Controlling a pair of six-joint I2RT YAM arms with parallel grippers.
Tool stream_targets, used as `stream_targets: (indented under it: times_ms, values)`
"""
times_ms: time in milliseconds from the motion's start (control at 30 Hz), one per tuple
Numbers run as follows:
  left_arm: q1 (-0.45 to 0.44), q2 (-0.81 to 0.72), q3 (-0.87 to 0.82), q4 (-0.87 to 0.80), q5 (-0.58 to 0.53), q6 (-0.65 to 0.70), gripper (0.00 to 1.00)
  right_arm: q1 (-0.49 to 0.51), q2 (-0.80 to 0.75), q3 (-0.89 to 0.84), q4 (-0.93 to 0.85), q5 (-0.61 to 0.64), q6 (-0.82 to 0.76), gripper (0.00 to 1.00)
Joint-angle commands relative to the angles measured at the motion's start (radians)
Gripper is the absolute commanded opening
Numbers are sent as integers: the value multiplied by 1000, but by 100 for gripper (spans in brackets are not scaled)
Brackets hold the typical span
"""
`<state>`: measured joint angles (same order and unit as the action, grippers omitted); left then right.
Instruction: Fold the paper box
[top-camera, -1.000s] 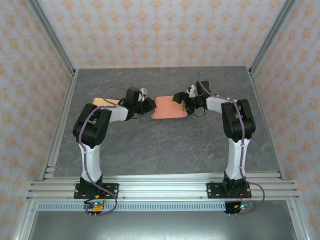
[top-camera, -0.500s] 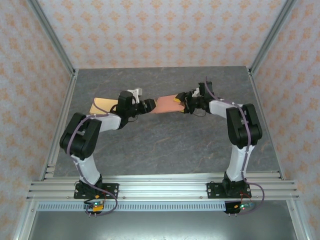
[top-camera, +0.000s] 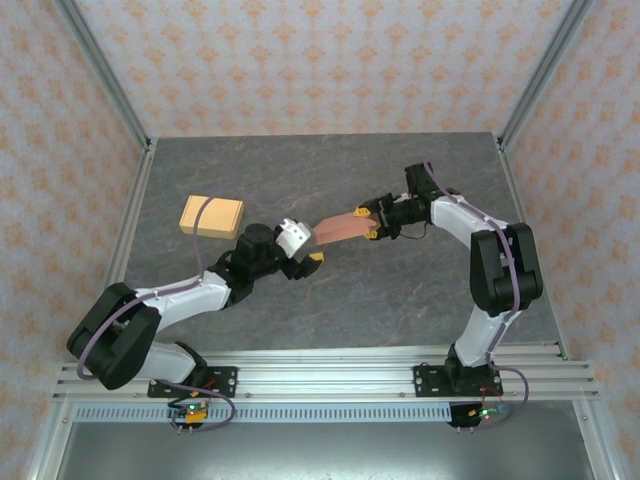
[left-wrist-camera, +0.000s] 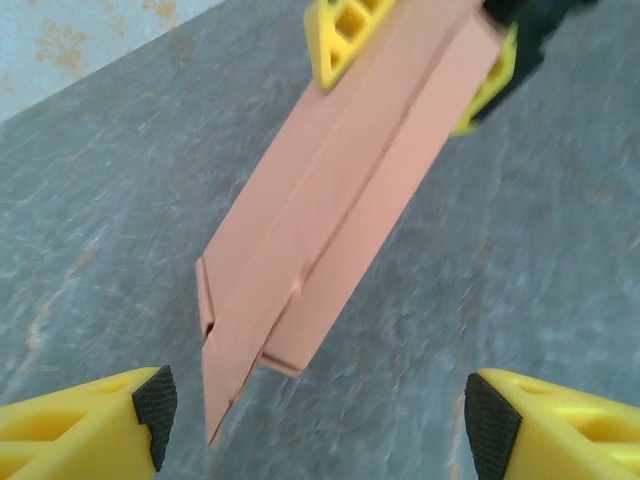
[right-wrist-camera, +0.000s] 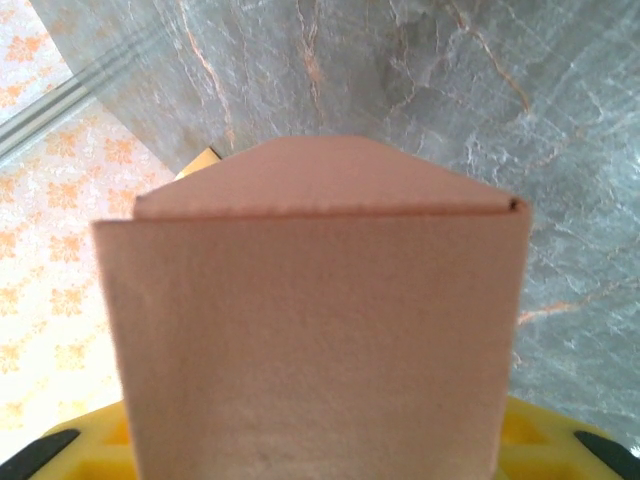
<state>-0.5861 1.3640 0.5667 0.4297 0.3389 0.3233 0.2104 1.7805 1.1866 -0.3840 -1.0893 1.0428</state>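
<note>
The paper box (top-camera: 338, 227) is pink and folded, raised off the table and slanting down to the left. My right gripper (top-camera: 366, 223) is shut on its right end. The left wrist view shows the box (left-wrist-camera: 340, 200) running down from the right gripper's yellow fingers (left-wrist-camera: 335, 40) to a free pointed end. In the right wrist view the box (right-wrist-camera: 310, 330) stands between the right gripper's (right-wrist-camera: 320, 468) jaws and covers them. My left gripper (top-camera: 312, 258) is open just below the box's left end, apart from it. Nothing lies between the left gripper's (left-wrist-camera: 320, 415) pads.
A tan folded box (top-camera: 211, 215) lies on the grey stone table (top-camera: 330, 300) at the back left, and a corner of it (right-wrist-camera: 205, 158) peeks out behind the pink box. Metal frame rails (top-camera: 120, 240) border the table.
My left gripper has opened, let go of the box's left end and drawn back toward the near side. My right gripper has shut on the right end and lifted the box.
</note>
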Motion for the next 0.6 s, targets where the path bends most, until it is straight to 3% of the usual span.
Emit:
stream_targets:
  times_ms: [0,133,300,567]
  values:
    - [-41,23,57,-93,-171,243,78,-2,-23,13,-131,-54,10,44]
    - [-72,127,120,-77,-279,293,78,-2,-17,5,-128,-71,9,44]
    - [-73,213,168,-34,-260,307,74,0,-34,-13,-102,-62,32,44]
    - [-83,276,246,-153,-190,368,49,3,-45,-19,-42,-65,92,45]
